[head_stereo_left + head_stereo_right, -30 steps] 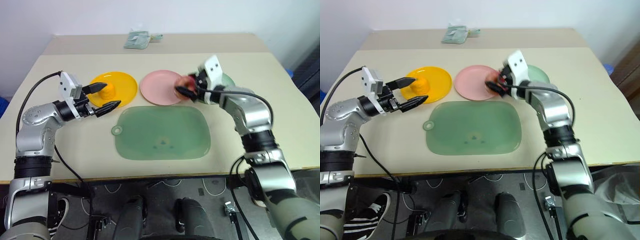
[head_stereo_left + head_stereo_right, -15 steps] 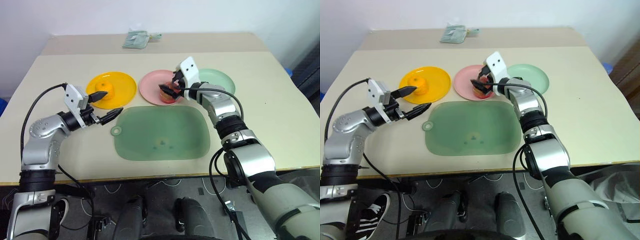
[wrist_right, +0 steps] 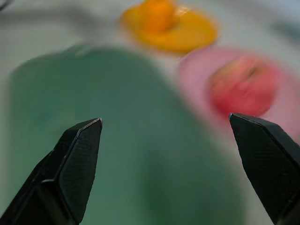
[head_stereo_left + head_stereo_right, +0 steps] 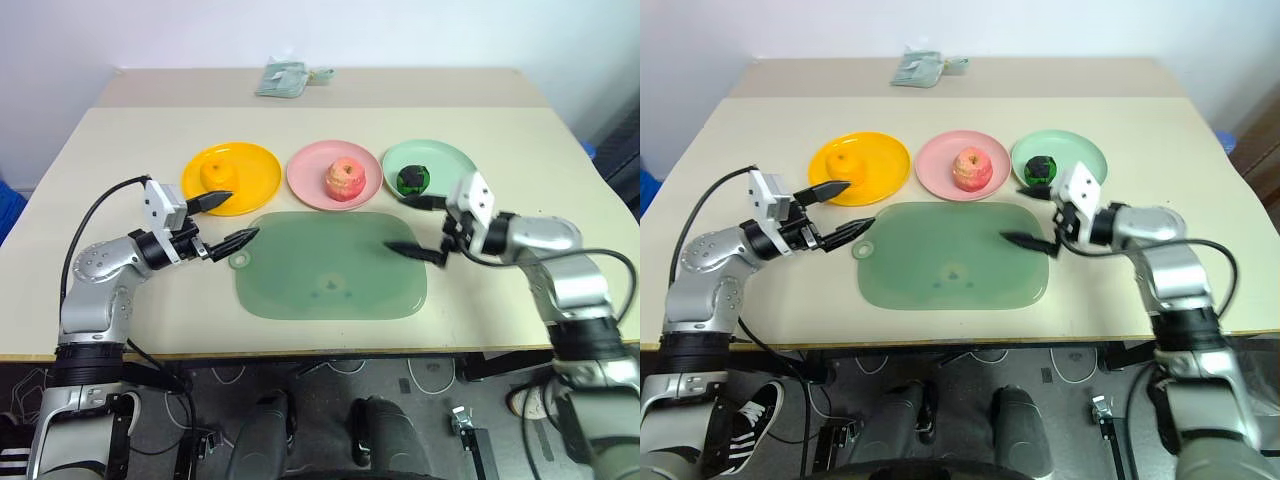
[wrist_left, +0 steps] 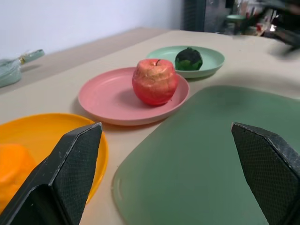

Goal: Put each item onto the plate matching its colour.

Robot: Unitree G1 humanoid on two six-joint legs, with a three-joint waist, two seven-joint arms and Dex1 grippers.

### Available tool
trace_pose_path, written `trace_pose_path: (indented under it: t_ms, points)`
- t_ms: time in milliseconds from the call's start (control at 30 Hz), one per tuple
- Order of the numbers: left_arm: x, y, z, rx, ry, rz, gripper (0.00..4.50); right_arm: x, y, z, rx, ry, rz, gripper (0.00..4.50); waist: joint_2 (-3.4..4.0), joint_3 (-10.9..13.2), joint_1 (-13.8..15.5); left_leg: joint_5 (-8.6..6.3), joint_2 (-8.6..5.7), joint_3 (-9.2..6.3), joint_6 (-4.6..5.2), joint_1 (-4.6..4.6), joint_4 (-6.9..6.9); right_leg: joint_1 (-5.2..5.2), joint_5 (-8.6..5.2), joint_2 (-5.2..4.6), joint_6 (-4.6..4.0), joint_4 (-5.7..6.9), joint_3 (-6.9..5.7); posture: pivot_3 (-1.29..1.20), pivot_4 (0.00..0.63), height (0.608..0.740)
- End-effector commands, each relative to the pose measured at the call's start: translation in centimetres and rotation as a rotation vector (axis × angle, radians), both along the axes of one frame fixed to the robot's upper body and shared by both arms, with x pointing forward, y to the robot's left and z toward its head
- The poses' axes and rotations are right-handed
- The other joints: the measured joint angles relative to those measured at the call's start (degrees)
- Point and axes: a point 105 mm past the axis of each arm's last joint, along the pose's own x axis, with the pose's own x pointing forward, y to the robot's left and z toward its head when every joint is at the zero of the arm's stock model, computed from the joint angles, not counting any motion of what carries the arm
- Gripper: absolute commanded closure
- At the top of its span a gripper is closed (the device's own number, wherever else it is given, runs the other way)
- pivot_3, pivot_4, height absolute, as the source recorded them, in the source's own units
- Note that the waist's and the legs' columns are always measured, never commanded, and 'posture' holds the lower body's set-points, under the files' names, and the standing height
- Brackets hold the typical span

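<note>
At the left of the head view the left gripper (image 4: 222,222) hangs just past the near edge of the yellow plate (image 4: 255,178), its two black fingers spread wide with nothing between them. On that plate, in the upper left of the frame, sits the orange fruit (image 4: 216,176). To its right, at upper centre, the pink plate (image 4: 306,172) carries the red apple (image 4: 345,178), standing upright near the plate's middle. Further right the pale green plate (image 4: 452,160) holds the dark green vegetable (image 4: 412,179), resting toward the plate's near side. Below the three plates the big green mat (image 4: 330,265) lies bare across the middle of the table (image 4: 520,140), and a small folded cloth (image 4: 281,78) sits at the far edge, top centre. At the right the right gripper (image 4: 425,226) hovers over the mat's right edge, just below the green plate, jaws wide apart and empty. Judging from this layout every piece already lies on the plate of its own colour, so the step in hand looks like clearing the arms away. To do that well, both grippers should draw back toward the near edge with fingers kept apart, the right one lifting clear of the green plate's rim so it does not nudge the vegetable
</note>
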Motion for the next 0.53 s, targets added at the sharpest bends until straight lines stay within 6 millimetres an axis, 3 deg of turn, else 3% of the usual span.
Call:
trace_pose_path:
  t_ms: [33, 233, 367, 533]
  points:
    - [-1.1, -0.8, 0.6, 0.026, -0.029, -0.041, 0.00, -1.0, -0.3, 2.3, -0.017, -0.084, 0.044, 0.08, 0.00, 0.0, -0.6, 0.00, 0.04, 0.00, 0.00, 0.00, 0.00, 0.00, 0.02, 0.02, -0.03, 0.00, 0.00, 0.00, 0.150, 0.740]
    - [-3.3, -0.5, -1.2, 0.098, 0.042, -0.067, 0.00, 0.5, 0.3, 2.1, -0.004, -0.063, 0.002, 0.08, 0.00, 0.0, -0.7, 0.00, 0.16, -0.01, -0.02, 0.03, -0.07, -0.04, 0.01, 0.12, -0.07, -0.01, 0.04, 0.00, 0.150, 0.740]
    - [-3.4, -1.1, -1.4, 0.082, 0.048, -0.050, 0.00, 0.1, -0.8, 0.6, -0.056, -0.028, -0.004, 0.08, -0.01, 0.0, 0.7, 0.00, 0.08, -0.03, -0.02, 0.00, 0.00, 0.01, 0.02, 0.01, -0.06, -0.07, 0.02, 0.00, 0.150, 0.740]
    - [-3.7, -1.4, -1.5, 0.045, 0.056, -0.057, 0.00, 0.2, 0.1, 1.4, -0.051, -0.043, 0.005, 0.08, -0.01, 0.0, 0.7, -0.01, 0.00, -0.02, 0.00, -0.02, 0.02, 0.02, 0.02, -0.18, -0.06, -0.09, 0.02, 0.00, 0.150, 0.740]
